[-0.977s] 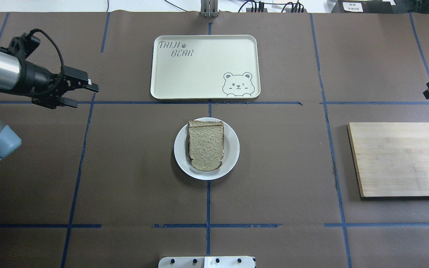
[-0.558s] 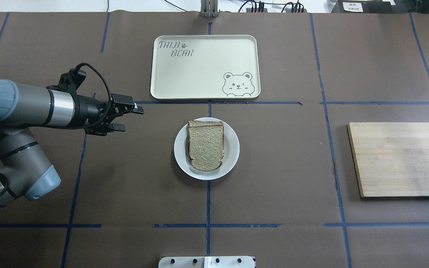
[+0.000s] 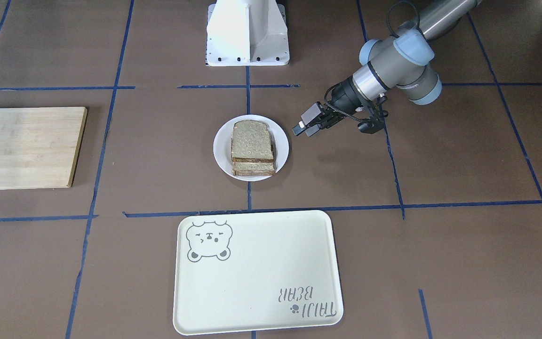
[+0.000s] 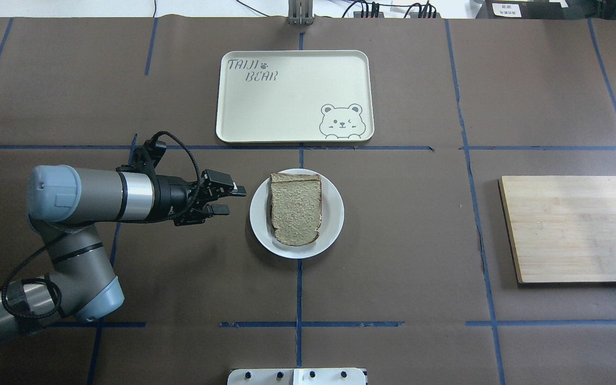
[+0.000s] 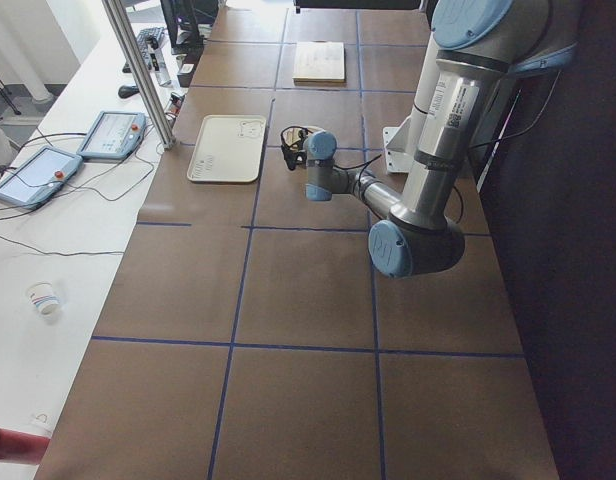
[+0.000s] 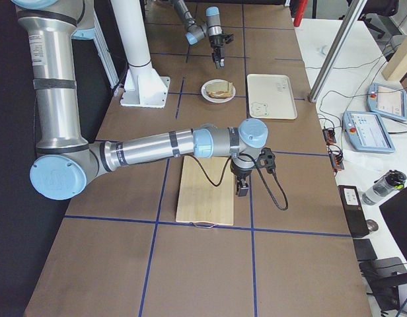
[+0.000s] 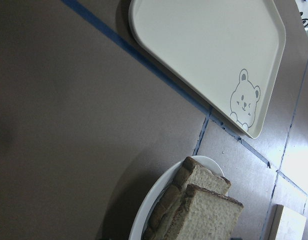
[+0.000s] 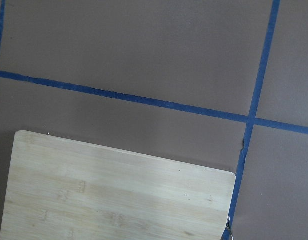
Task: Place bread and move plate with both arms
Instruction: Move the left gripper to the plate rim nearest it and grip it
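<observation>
The small white plate sits mid-table with the bread lying flat on it, stacked on a second slice. Both also show in the front view, plate and bread, and in the left wrist view, plate and bread. My left gripper is open and empty, just left of the plate's rim and apart from it; it also shows in the front view. My right gripper shows only in the right side view, above the cutting board's edge. It is open.
A cream bear tray lies beyond the plate. A wooden cutting board lies at the right, also in the right wrist view. The white pedestal base stands at the robot's side. Blue tape lines cross the brown table cover.
My left arm has swung right and nearer, bringing the open gripper from the table's left edge to just beside the plate. The right gripper has left the overhead view's right edge.
</observation>
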Robot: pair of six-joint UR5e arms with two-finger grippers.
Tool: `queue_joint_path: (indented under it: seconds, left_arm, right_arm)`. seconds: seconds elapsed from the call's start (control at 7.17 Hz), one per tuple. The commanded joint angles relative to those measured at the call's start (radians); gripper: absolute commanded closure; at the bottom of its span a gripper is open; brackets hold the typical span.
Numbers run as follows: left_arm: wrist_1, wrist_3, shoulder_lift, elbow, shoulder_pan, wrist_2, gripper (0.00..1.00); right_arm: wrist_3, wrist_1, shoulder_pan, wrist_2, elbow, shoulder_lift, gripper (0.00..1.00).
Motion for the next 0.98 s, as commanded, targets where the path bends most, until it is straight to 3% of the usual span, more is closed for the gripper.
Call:
queue_joint_path:
  seconds: [0.0, 0.14, 0.84]
  left_arm:
    - [-0.02, -0.003, -0.035, 0.079, 0.035, 0.026, 0.33]
    - [-0.02, -0.003, -0.043, 0.102, 0.054, 0.064, 0.33]
    - [-0.014, -0.003, -0.075, 0.127, 0.073, 0.066, 0.37]
  right_arm:
    - [0.0, 0.004, 0.004, 0.0, -0.003, -0.004, 0.0]
    - [0.002, 0.004, 0.005, 0.002, -0.003, -0.005, 0.0]
    - [0.002, 0.002, 0.02, 0.031, -0.003, -0.007, 0.0]
